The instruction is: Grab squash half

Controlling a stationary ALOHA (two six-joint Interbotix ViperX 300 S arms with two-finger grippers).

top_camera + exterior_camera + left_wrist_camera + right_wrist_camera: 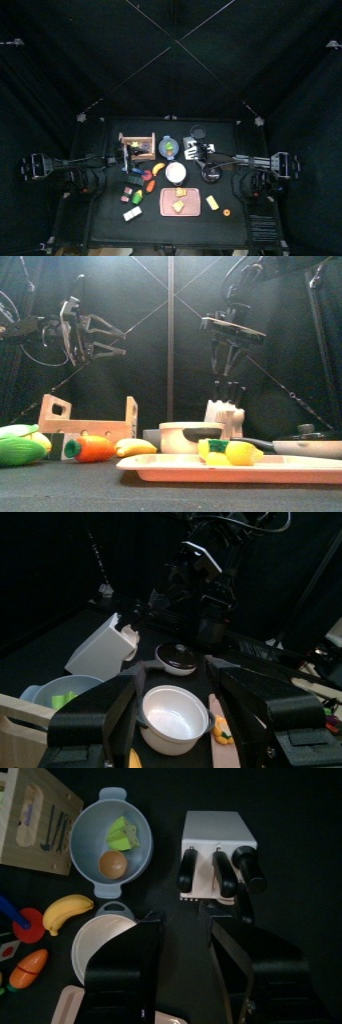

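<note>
Nothing of the task is showing as done yet: the squash half point(230, 452) (taken to be the yellow piece with a green end, though another yellow, banana-like piece point(134, 446) is lying nearer the wooden rack point(88, 416)) is sitting untouched on the pink tray point(160, 466) near the tabletop's front edge. Reaching, closing and lifting are all remaining.

The right claw point(225, 361) is hanging high over the back of the tabletop, pointing down above the knife block point(218, 856), well apart from the tray. Its jaws are standing spread and holding nothing. The left claw point(88, 334) is also hovering raised, on the left side and angled toward the middle. Its jaws are parted and empty, with the white bowl point(174, 717) showing below them.
</note>
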